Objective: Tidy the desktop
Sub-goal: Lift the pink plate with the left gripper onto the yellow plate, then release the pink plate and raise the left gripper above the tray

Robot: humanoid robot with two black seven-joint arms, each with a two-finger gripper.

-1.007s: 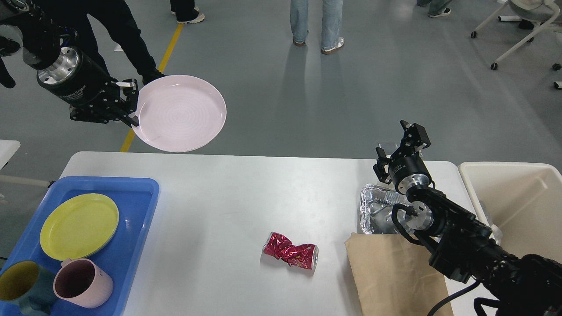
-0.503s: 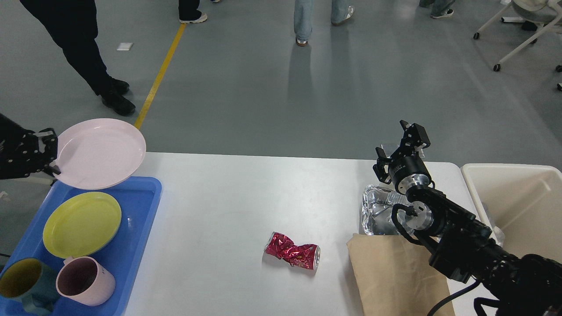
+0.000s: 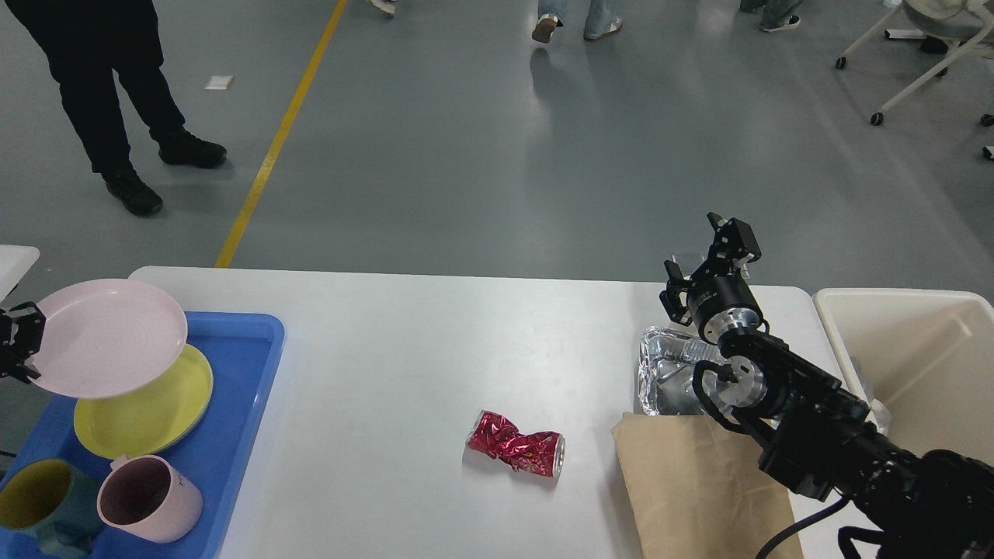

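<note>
The white desktop fills the lower view. My left gripper at the far left edge is shut on the rim of a pink plate, held just above a yellow plate in the blue tray. A crushed red can lies mid-table. A crumpled foil container and a brown paper bag lie at the right. My right gripper is open and empty above the far table edge, beyond the foil.
A teal mug and a pink mug stand in the tray's near end. A beige bin stands off the table's right side. People and a wheeled chair stand on the floor beyond.
My left gripper has carried the pink plate down and left, from high above the far table edge to just over the yellow plate in the tray. The right arm has not moved.
</note>
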